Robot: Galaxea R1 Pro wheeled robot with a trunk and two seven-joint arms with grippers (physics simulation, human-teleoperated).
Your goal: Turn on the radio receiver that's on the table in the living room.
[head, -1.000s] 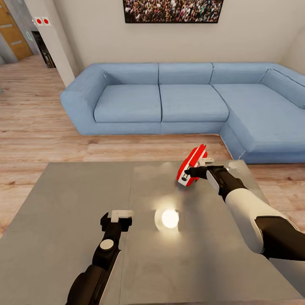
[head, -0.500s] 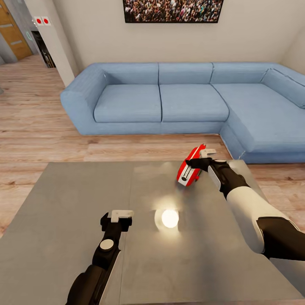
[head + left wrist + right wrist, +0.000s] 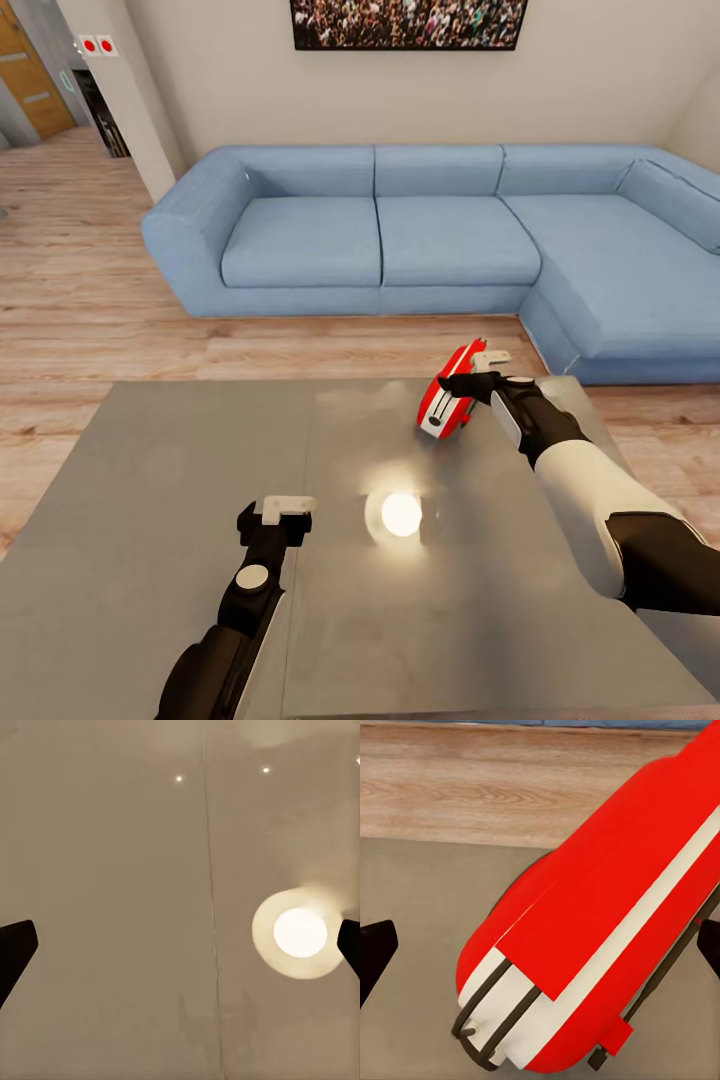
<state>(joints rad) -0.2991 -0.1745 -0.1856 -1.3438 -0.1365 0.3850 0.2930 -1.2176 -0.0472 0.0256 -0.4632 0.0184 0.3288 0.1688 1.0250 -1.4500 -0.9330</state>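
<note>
The red radio receiver (image 3: 450,393) with white trim stands tilted on its edge near the far right part of the grey table (image 3: 170,470). My right gripper (image 3: 476,372) is open right beside the radio's upper end, its fingers set wide. In the right wrist view the radio (image 3: 607,907) lies between the dark fingertips (image 3: 375,949) of the right gripper (image 3: 540,945). I cannot tell whether they touch it. My left gripper (image 3: 276,513) hangs open over the middle of the table, far from the radio. The left gripper (image 3: 180,945) has only tabletop and the seam (image 3: 212,907) between its fingers.
A blue L-shaped sofa (image 3: 400,240) runs behind the table and along the right. The framed crowd picture (image 3: 408,22) hangs above it. A bright lamp reflection (image 3: 402,514) sits on the tabletop. Wood floor (image 3: 90,300) separates table and sofa; a doorway is at far left.
My right gripper has moved up and a little farther along the radio, from its lower middle to its upper end. The radio and the left arm have stayed put.
</note>
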